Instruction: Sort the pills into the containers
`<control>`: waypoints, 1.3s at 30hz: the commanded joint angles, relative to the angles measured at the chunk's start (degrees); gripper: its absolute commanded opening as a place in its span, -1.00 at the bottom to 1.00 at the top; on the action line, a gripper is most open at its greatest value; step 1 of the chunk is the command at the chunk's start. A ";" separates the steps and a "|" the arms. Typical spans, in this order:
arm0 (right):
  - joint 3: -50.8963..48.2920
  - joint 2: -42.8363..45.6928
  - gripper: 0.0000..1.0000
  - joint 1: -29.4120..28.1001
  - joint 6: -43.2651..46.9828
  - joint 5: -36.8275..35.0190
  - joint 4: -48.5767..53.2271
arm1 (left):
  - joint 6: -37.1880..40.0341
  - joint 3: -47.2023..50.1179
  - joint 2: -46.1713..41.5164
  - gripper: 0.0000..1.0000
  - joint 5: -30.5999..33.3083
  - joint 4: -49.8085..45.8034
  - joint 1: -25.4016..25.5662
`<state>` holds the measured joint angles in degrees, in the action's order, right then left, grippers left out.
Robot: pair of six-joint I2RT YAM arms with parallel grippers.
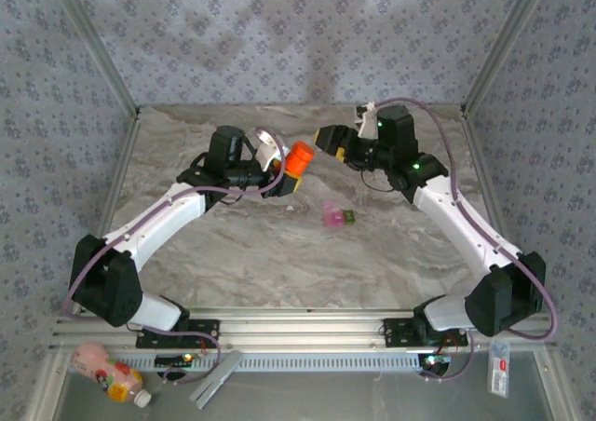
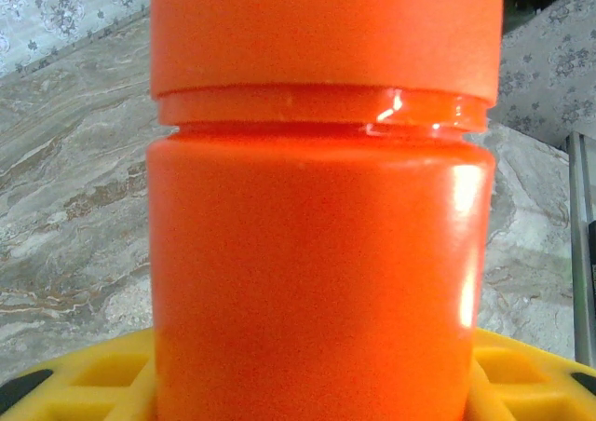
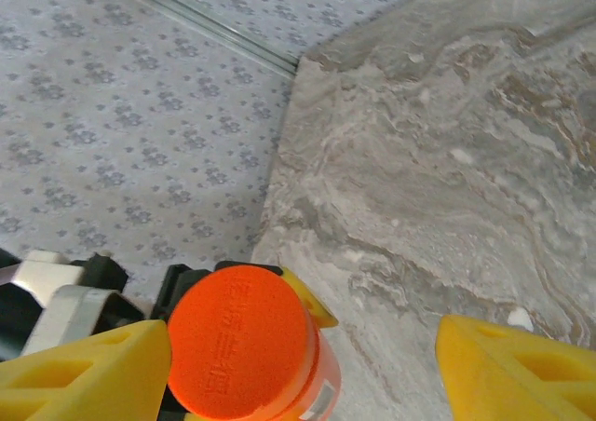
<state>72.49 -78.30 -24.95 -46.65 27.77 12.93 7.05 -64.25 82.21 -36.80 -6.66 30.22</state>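
pill case (image 1: 337,218), nearside of right gripper (image 1: 324,142), seemingly apart

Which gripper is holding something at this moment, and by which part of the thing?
The left gripper holds the small orange plastic bottle by its lower body; the right gripper is open, holding nothing.
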 commanded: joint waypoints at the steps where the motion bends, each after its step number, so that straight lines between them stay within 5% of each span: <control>1: 3.27 -1.24 0.53 -2.05 -2.27 -4.12 2.58 | 0.75 -2.17 -0.32 -1.00 -1.22 0.87 -0.24; 17: 6.61 -5.56 0.41 -6.70 -1.44 -4.00 2.30 | 0.60 -2.15 -0.22 -1.00 -1.27 1.04 -0.24; 25: 5.78 -5.89 -0.13 -5.84 5.07 -1.15 0.55 | 0.44 -2.27 -0.31 -1.00 -1.44 1.21 -0.20; 32: -6.82 -8.33 -0.11 0.94 15.14 21.94 -30.34 | 0.37 -2.28 -0.78 -1.00 -1.87 1.04 -0.18; 35: -9.29 -10.04 -0.14 3.15 9.53 25.33 -39.93 | 0.32 -1.91 -1.26 -1.00 -1.71 1.11 -0.22; 39: -8.48 -10.36 -0.17 2.76 9.44 25.49 -39.84 | -0.09 -1.50 -1.45 -1.00 -1.84 1.47 -0.24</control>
<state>63.99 -87.99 -23.27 -37.23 51.99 -21.10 6.85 -64.42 82.26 -35.40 -7.75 29.89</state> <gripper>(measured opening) 0.478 0.522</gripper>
